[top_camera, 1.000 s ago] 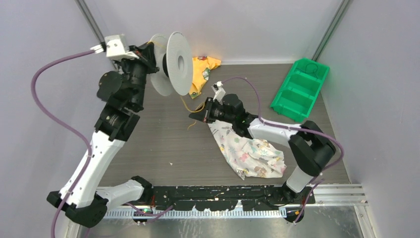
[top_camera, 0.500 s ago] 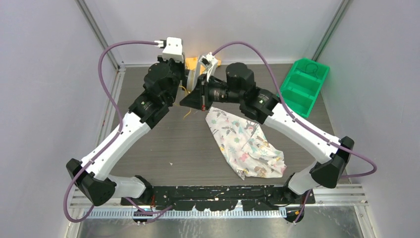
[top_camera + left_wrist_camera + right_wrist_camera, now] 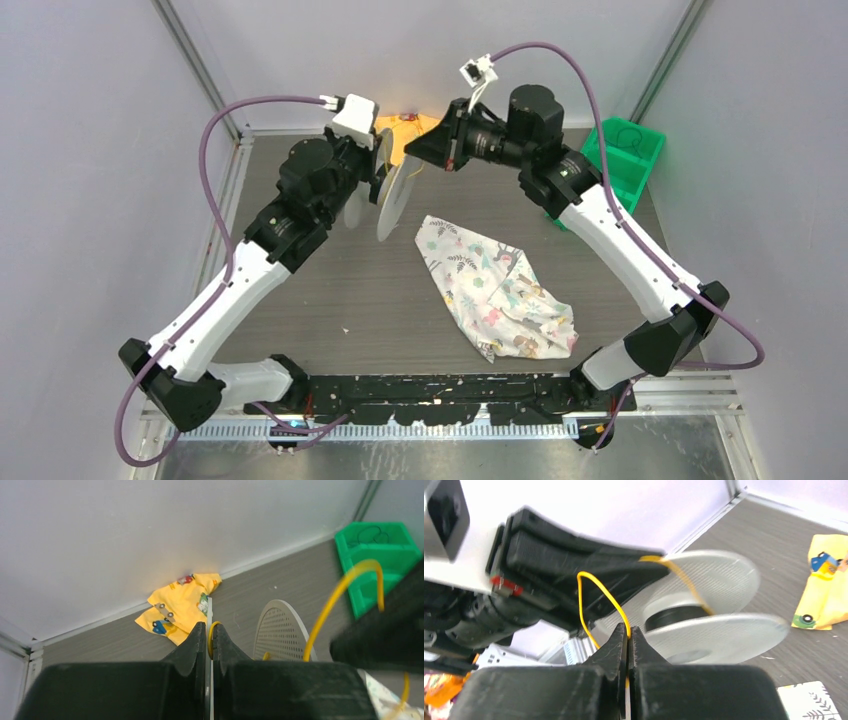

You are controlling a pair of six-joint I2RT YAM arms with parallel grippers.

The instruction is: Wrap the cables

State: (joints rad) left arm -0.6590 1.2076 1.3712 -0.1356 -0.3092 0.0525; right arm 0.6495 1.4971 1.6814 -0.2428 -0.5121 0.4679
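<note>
The white spool [image 3: 392, 196] is held in the air, edge-on in the top view. My left gripper [image 3: 384, 168] is shut on one of its thin rims [image 3: 209, 611], with a turn of the yellow cable [image 3: 212, 636] next to the rim. The other, perforated rim [image 3: 281, 630] shows to the right. My right gripper [image 3: 412, 156] is raised close beside the spool, shut on the thin yellow cable [image 3: 586, 597]. The cable loops up from its jaws and runs over the spool's black hub [image 3: 679, 617]. In the left wrist view the cable [image 3: 334, 598] arcs toward the blurred right gripper.
A floral cloth [image 3: 495, 290] lies on the table's middle right. A yellow cloth [image 3: 410, 126] lies at the back wall and also shows in the left wrist view [image 3: 177, 607]. A green bin [image 3: 625, 150] stands at the back right, behind the right arm.
My right gripper has risen and moved toward the back wall with the cable. My left arm has swung the spool to the right and tilted it edge-on.
</note>
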